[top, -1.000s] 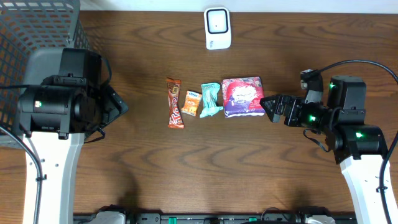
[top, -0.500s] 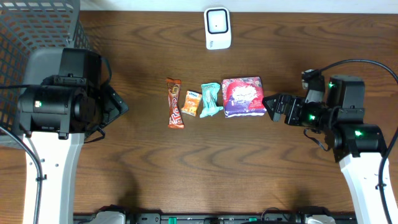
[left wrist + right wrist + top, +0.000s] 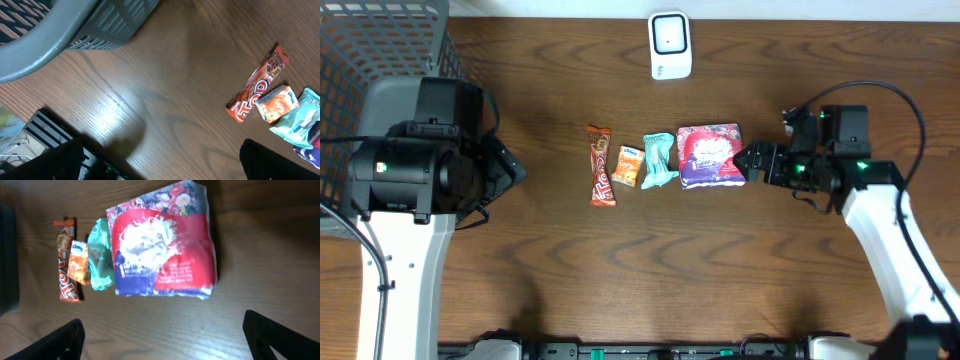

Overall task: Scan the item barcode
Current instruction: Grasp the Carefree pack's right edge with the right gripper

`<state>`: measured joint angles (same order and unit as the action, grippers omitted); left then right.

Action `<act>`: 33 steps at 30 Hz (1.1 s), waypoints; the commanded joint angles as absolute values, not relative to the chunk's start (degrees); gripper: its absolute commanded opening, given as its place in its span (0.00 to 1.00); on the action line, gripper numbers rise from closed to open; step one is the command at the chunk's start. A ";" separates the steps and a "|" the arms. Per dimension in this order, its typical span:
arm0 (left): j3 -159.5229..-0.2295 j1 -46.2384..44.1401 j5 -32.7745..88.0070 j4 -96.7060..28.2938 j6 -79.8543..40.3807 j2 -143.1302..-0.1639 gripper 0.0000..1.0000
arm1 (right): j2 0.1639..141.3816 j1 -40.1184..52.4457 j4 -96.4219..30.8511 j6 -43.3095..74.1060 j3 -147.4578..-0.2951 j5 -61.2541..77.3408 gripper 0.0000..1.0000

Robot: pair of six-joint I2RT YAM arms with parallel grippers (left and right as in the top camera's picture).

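Four items lie in a row mid-table: a brown-orange candy bar [image 3: 601, 166], a small orange packet [image 3: 627, 166], a teal packet [image 3: 660, 161] and a purple-and-red tissue pack [image 3: 711, 156]. No barcode shows on any of them. My right gripper [image 3: 747, 163] is open, its tips just at the pack's right edge. In the right wrist view the tissue pack [image 3: 162, 245] fills the middle, with bare wood between the spread fingers [image 3: 280, 335]. My left gripper [image 3: 512, 170] hangs open left of the row, holding nothing; its wrist view shows the candy bar [image 3: 257, 85] far off.
A white scanner [image 3: 670, 45] stands at the table's back edge, above the row. A grey mesh basket [image 3: 380, 40] occupies the back left corner, also in the left wrist view as a grey basket [image 3: 75, 25]. The table's front edge [image 3: 75, 150] is well away from the left fingers.
My right gripper has moved down and slightly left, coming up against the tissue pack's right edge. The left arm and the items have not moved.
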<state>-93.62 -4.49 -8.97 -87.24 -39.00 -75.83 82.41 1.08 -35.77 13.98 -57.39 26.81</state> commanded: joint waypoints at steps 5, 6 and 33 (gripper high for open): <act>-93.56 -4.19 -9.69 -87.59 -39.55 -75.13 0.99 | 89.03 0.86 -37.19 13.06 -62.37 31.51 0.99; -93.56 -4.19 -9.69 -87.59 -39.55 -75.13 0.99 | 90.19 0.91 -38.92 12.27 -64.01 31.44 0.99; -93.56 -4.19 -9.69 -87.59 -39.55 -75.13 0.99 | 118.24 4.62 -48.97 0.93 -84.84 27.59 0.69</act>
<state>-93.60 -4.49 -8.97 -87.24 -39.00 -75.83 116.46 4.43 -48.66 2.24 -83.96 26.11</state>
